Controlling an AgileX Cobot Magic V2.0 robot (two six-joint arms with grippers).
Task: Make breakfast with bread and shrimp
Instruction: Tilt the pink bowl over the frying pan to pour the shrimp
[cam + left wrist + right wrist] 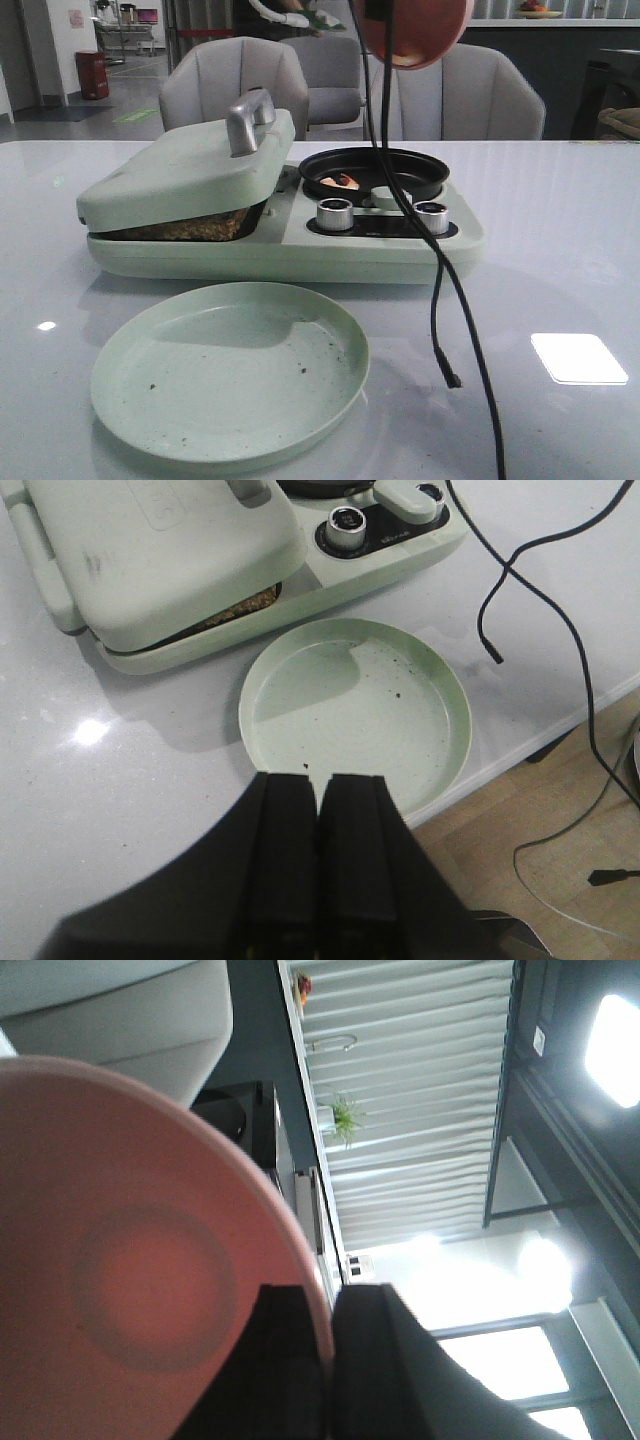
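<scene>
right claw (pixel 325 1335) grips the tipped pink bowl (pixel 412 28), shrimp (pixel 343 181) in the pan (pixel 375 172); left claw (pixel 320 815) clenched empty. next: set bowl down.

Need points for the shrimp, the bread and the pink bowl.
shrimp (pixel 343 181): front view, on the orange piece lying in the black pan.
bread (pixel 190 228): front view, on the browned edge showing under the press lid.
pink bowl (pixel 150 1290): right wrist view, on its underside, inside the base ring.
</scene>
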